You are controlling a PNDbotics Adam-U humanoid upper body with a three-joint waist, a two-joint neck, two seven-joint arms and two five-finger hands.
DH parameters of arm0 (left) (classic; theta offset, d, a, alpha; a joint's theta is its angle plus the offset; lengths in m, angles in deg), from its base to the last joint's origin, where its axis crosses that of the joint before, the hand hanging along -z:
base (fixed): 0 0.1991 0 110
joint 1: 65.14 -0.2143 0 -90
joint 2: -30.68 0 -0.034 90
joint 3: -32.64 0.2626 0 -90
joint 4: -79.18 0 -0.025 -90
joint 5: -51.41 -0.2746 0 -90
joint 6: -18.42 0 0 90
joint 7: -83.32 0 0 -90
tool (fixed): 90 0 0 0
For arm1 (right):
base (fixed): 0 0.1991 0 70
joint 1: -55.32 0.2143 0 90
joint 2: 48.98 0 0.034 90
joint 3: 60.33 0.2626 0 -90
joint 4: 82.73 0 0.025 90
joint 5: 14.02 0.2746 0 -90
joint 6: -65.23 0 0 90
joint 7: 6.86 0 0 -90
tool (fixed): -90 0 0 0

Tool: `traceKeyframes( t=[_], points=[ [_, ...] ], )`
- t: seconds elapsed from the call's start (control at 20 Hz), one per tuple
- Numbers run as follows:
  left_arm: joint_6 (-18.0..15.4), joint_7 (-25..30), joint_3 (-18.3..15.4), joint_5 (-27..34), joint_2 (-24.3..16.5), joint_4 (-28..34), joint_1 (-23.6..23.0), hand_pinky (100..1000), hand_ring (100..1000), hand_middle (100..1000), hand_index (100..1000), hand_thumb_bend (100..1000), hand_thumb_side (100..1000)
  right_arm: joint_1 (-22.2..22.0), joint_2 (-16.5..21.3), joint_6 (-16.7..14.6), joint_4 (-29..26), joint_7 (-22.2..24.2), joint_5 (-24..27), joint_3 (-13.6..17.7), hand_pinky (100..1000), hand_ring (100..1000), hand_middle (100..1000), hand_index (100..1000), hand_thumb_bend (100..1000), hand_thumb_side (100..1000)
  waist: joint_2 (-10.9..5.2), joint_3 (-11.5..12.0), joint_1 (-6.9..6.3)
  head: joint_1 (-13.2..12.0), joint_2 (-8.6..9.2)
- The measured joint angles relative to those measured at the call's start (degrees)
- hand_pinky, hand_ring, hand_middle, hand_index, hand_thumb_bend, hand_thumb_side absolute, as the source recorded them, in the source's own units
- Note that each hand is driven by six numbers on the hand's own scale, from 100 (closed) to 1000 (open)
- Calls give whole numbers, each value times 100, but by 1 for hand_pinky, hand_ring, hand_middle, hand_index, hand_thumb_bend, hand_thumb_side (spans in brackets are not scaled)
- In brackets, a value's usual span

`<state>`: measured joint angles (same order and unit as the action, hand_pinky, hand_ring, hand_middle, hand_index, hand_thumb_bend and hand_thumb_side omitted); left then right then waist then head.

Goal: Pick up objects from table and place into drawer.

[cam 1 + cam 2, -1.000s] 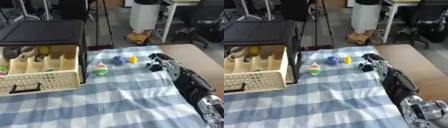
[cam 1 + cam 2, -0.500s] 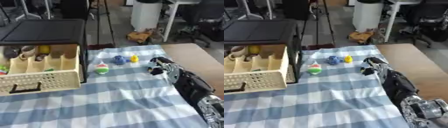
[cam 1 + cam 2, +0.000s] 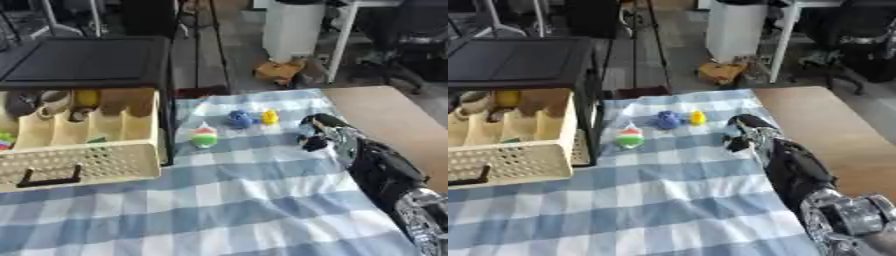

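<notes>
On the checked-cloth table (image 3: 245, 200), a small yellow toy (image 3: 270, 117), a blue toy (image 3: 239, 118) and a striped toy (image 3: 203, 137) sit just right of the open drawer (image 3: 83, 162), likely light and best pinched at the sides, while the right robot hand (image 3: 317, 135) hovers nearby, fingers curled, empty.

Open drawer (image 3: 83, 162) at left, three small objects (image 3: 238, 119) right of it, right hand (image 3: 317, 135) beyond them

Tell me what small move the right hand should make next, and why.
Probably ease the right hand left toward the small yellow object: it is the nearest of three on the cloth, the hand holds nothing, and the drawer stands open.
</notes>
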<state>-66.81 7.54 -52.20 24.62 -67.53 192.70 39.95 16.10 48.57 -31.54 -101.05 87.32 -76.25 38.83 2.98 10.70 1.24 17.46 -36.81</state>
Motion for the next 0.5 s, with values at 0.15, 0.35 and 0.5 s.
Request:
traceKeyframes(
  t=[0.15, 0.35, 0.5],
  points=[
    [-1, 1, 2, 0, 0, 0, 0, 100, 100, 100, 604, 399, 1000, 9, 2, -31, 29, -32, -23, -16, 544, 654, 765, 882, 100, 292, 7, 10, 3, 0, 17],
    [-7, -4, 3, 0, 1, 0, 0, 100, 100, 100, 605, 396, 1000, 11, 2, -70, 34, -122, -87, -38, 481, 586, 706, 853, 100, 292, 22, 24, 1, 0, 21],
    [-14, -3, 15, 0, 1, 0, 0, 100, 100, 100, 605, 394, 1000, 11, 2, -99, 65, -244, -141, -68, 436, 547, 653, 825, 100, 277, 29, 28, -4, 0, 24]
  ],
)
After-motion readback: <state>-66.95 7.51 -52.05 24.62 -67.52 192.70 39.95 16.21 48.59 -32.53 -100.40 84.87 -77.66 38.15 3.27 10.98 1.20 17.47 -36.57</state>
